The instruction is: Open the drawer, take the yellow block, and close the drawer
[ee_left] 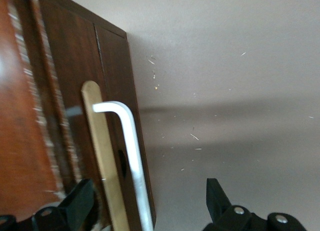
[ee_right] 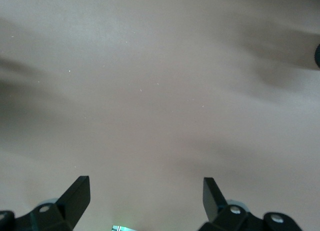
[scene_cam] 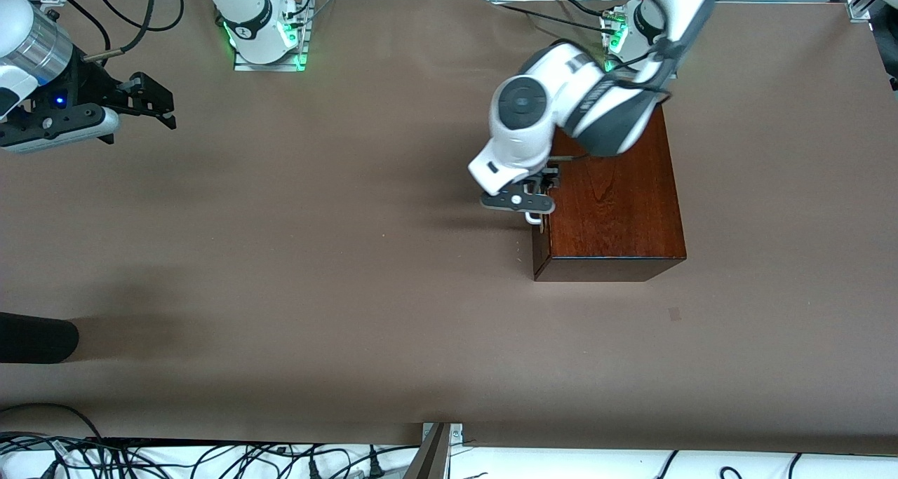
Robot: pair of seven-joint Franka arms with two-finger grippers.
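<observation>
**Left claw open above the handle, drawer not yet pulled**

The left claw (scene_cam: 539, 209) is placed at the face of the box (scene_cam: 612, 198) that looks toward the right arm's end of the table (scene_cam: 316, 254). In the left wrist view its 2 fingers (ee_left: 80, 203) are spread apart, and the white handle (ee_left: 132, 156) lies below them; no contact with the bar can be made out, so the claw is released, not clenched. This placing is judged to be made so that the bar can be gripped and the drawer (ee_left: 112, 116) drawn out toward the right arm's end. The drawer front is seen flush with the box, so the drawer is taken as closed.

The block is not seen in any view. It is judged to be inside the closed drawer, but this cannot be confirmed.

The right claw (scene_cam: 151, 104) is held in the air over the bare table at the right arm's end, well apart from the box. Its fingers (ee_right: 75, 196) are spread and nothing is between them. The right arm waits, probably kept clear so that it can take the block after the opening.

Counted: 1 box, 1 drawer, 1 handle, 2 arms, 2 claws, 0 blocks visible. 1 dark rounded object (scene_cam: 35, 339) is seen at the table edge at the right arm's end, nearer to the front camera; what it is cannot be told.
</observation>
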